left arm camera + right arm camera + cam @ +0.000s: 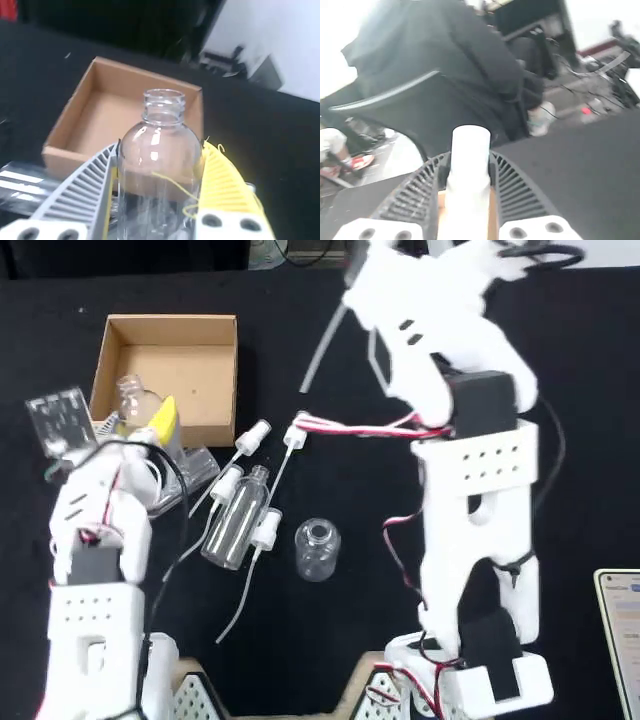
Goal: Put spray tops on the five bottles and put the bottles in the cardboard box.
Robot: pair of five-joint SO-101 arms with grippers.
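High view: the left gripper (146, 420) holds a capless bottle (132, 397) over the near-left part of the cardboard box (170, 328). The right gripper (362, 280), raised far right, carries a spray top (322, 345) with its tube dangling.

Left wrist view: the fingers pinch the bottle's body. Letting go here would box it uncapped.

Right wrist view: the fingers squeeze the spray top. Its long, loose tube could miss the bottle's neck.

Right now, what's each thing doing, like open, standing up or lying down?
Cardboard box: open on top.
Held bottle: upright, no top, in the left jaws.
Spray top: gripped in the right jaws.
Standing bottle: upright on table, no top.
Lying bottle: on its side.
Loose spray tops: lying on table.
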